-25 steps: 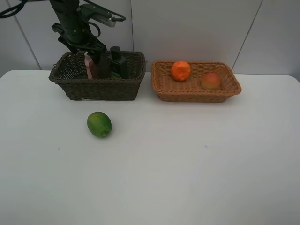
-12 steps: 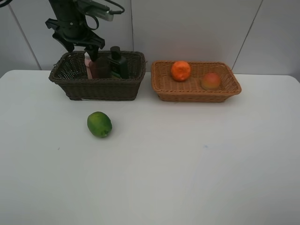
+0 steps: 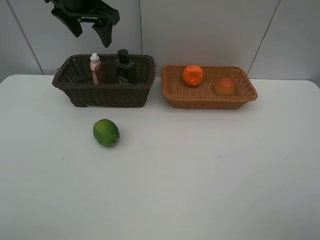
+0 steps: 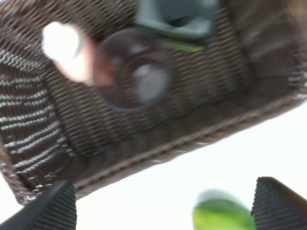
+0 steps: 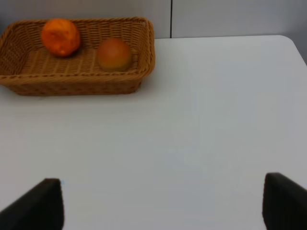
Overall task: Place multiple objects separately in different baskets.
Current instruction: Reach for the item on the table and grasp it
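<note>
In dark basket (image 3: 105,92), bottles, cup (image 3: 106,73), tan basket (image 3: 207,97), two fruits

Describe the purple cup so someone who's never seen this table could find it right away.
Start at the dark brown basket at the table's back left. Three items stand inside it; the purple cup is the middle one, between the pink bottle and the dark green bottle. It is the short, translucent, capless one.
</note>
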Motion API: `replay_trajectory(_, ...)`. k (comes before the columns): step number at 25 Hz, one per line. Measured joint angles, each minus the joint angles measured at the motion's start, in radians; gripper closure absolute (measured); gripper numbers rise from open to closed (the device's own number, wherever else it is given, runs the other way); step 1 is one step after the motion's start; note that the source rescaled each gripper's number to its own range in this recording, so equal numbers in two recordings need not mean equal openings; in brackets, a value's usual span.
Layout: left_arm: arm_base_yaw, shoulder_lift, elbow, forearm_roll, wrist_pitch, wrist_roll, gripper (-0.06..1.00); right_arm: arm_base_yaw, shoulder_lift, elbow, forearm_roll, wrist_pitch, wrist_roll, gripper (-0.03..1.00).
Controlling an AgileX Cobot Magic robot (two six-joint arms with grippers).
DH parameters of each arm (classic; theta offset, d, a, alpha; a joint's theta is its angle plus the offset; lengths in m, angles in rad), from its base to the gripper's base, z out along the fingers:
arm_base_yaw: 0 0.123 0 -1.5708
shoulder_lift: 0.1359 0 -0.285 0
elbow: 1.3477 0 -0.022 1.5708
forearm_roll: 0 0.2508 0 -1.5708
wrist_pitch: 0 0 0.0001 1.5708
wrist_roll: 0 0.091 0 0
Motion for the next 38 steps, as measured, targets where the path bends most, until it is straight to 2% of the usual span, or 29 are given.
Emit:
replay_trajectory(6, -0.071, -0.067, 0.023, -0.028, 0.001, -0.026, 0.0, 0.0, 0.0, 0.0, 0.0, 0.0, 0.0, 0.11)
replay_trajectory(11, -0.116, -0.148, 0.152, -0.029, 0.001, -0.067, 0.0, 0.0, 0.0, 0.0, 0.0, 0.0, 0.0, 0.11)
replay_trajectory(18, -0.137, -0.202, 0.321, -0.066, -0.001, -0.341, 0.0, 0.0, 0.0, 0.0, 0.0, 0.0, 0.0, 0.11)
replay_trajectory(24, -0.136, -0.202, 0.394, -0.064, 0.0, -0.533, 0.0, 0.0, 0.0, 0.0, 0.0, 0.0, 0.0, 0.11)
replay_trajectory(32, -0.136, -0.202, 0.416, -0.093, 0.001, -0.637, 0.0, 0.0, 0.0, 0.0, 0.0, 0.0, 0.0, 0.11)
replay_trajectory(38, -0.136, -0.202, 0.416, -0.034, 0.001, -0.782, 0.0, 0.0, 0.0, 0.0, 0.0, 0.0, 0.0, 0.11)
